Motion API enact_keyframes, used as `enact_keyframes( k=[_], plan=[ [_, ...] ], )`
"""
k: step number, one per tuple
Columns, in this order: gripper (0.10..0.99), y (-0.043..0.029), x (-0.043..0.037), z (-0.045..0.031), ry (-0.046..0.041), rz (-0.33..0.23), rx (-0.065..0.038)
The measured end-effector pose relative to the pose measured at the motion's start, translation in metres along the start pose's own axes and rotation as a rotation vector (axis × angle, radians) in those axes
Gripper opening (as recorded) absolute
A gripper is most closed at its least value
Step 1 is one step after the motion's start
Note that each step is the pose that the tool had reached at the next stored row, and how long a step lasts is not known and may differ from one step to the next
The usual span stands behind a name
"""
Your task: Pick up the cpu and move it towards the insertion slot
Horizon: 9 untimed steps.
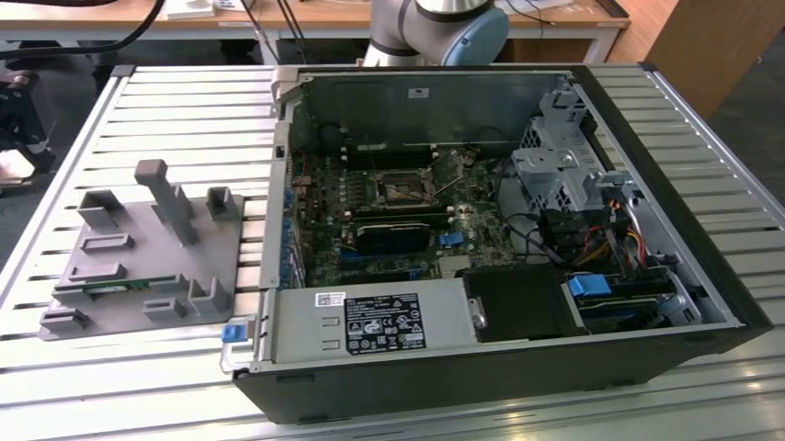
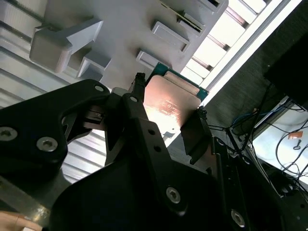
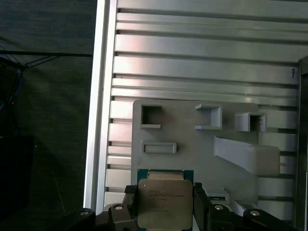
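Nearest in the first wrist view, the cpu (image 3: 164, 197) is being clamped by its edges in the gripper (image 3: 164, 204) above the grey holder (image 3: 192, 154), and by so narrow a hold a slip or tilt is probably being risked well short of the insertion slot (image 1: 402, 190), mid-frame in the exterior view.

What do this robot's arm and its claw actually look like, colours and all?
The arm is a rounded silver-grey joint with a pale blue cap. The gripper is matte black: flat angular plates fastened with shiny silver screws, ending in two black fingers.

Silver-grey arm (image 1: 420, 28) wearing a pale blue cap (image 1: 481, 32), exterior view's top centre.
Matte black gripper (image 2: 169, 97) links are carrying shiny round screws (image 2: 47, 143).
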State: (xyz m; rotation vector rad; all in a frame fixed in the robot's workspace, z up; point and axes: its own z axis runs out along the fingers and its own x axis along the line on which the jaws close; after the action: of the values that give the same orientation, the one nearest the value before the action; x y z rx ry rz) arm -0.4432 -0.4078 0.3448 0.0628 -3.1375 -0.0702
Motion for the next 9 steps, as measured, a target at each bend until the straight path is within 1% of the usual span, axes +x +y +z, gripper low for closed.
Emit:
enact_keyframes(
  k=[9],
  plan=[
    [0.545, 0.0007, 0.0000, -0.0142, 0.0000, 0.000, 0.000]
  ],
)
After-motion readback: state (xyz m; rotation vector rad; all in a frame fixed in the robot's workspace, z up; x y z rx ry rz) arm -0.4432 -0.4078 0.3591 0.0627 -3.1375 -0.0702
